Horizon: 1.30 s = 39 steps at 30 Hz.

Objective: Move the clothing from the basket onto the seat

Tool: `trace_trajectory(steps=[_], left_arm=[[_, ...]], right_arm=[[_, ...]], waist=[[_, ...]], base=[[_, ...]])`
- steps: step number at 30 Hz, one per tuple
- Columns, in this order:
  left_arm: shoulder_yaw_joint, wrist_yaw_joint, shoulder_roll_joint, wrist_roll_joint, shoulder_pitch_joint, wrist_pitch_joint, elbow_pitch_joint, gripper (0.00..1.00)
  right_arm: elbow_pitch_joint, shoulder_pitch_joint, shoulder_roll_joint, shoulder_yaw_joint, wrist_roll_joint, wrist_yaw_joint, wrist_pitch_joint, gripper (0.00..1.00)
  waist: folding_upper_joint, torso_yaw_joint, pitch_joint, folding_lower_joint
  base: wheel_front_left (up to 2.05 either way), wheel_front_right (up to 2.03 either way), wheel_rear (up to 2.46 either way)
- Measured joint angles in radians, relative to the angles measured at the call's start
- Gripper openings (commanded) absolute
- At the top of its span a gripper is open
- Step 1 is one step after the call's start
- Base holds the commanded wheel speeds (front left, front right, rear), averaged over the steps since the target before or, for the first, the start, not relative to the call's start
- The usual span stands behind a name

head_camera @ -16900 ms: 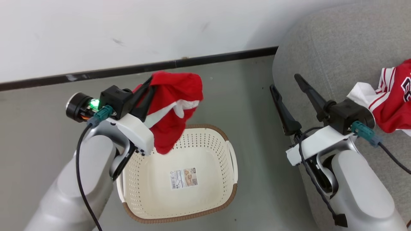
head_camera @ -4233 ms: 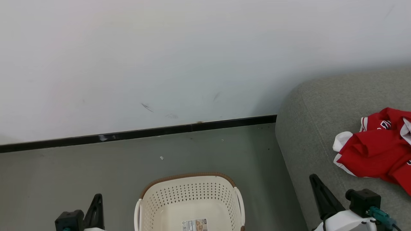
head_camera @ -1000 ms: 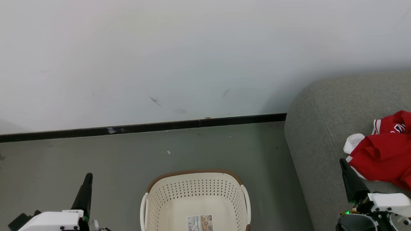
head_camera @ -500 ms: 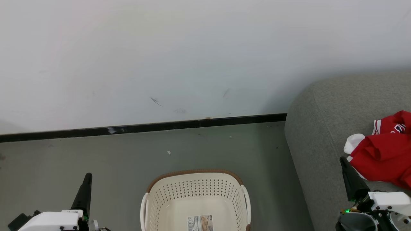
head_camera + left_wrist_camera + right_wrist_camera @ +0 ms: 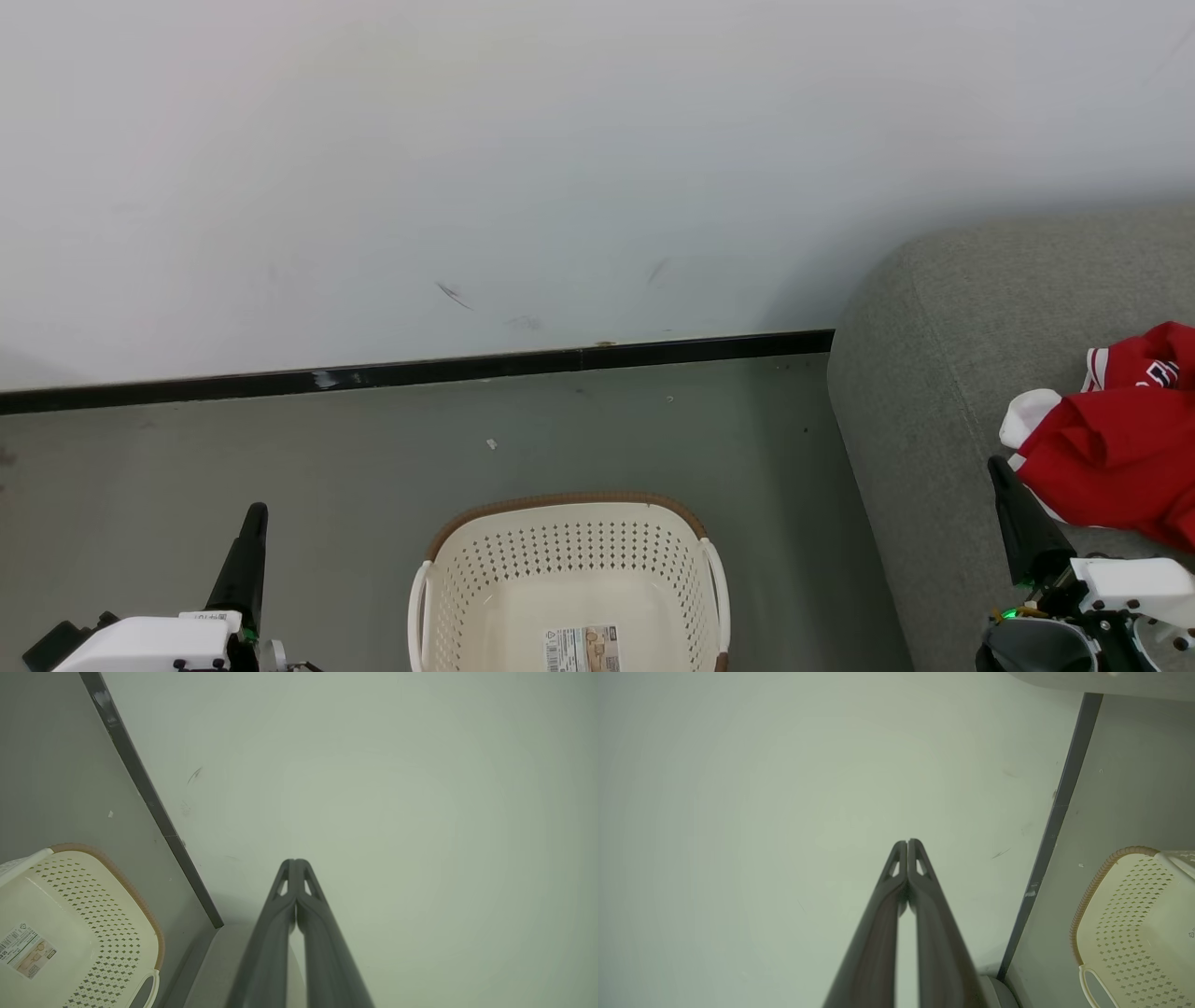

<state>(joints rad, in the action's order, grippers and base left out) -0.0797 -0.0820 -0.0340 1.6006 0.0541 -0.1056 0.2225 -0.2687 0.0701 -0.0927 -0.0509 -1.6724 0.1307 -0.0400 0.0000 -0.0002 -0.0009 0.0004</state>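
Note:
The red clothing (image 5: 1116,457) with white panels lies bunched on the grey seat (image 5: 943,373) at the right edge of the head view. The cream basket (image 5: 485,579) with its brown rim stands on the floor at bottom centre, holding nothing but its paper label (image 5: 583,647). My left gripper (image 5: 254,511) points up at the lower left, shut and empty, well left of the basket. My right gripper (image 5: 997,465) is shut and empty too, just left of the clothing. Both wrist views show fingertips pressed together, left gripper (image 5: 294,862), right gripper (image 5: 907,843), facing the wall.
A white wall (image 5: 560,168) with a dark baseboard (image 5: 420,371) runs behind the grey floor (image 5: 560,439). The basket (image 5: 70,933) shows at the lower left of the left wrist view and the basket (image 5: 1134,919) again at the right of the right wrist view.
None over the last second. Much earlier, my left gripper held a red garment above the basket; that garment is now out of its jaws and the camera has tilted up.

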Motion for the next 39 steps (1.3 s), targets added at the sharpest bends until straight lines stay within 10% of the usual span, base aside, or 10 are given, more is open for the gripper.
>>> trace_trajectory(steps=[39], left_arm=[[0.0,-0.001,0.0,0.0,0.001,0.0,0.006,0.0]], right_arm=[[-0.001,0.0,-0.001,0.0,0.0,0.0,0.0,0.0]], waist=[[0.0,0.0,0.0,-0.0002]], base=[[0.0,0.0,0.0]])
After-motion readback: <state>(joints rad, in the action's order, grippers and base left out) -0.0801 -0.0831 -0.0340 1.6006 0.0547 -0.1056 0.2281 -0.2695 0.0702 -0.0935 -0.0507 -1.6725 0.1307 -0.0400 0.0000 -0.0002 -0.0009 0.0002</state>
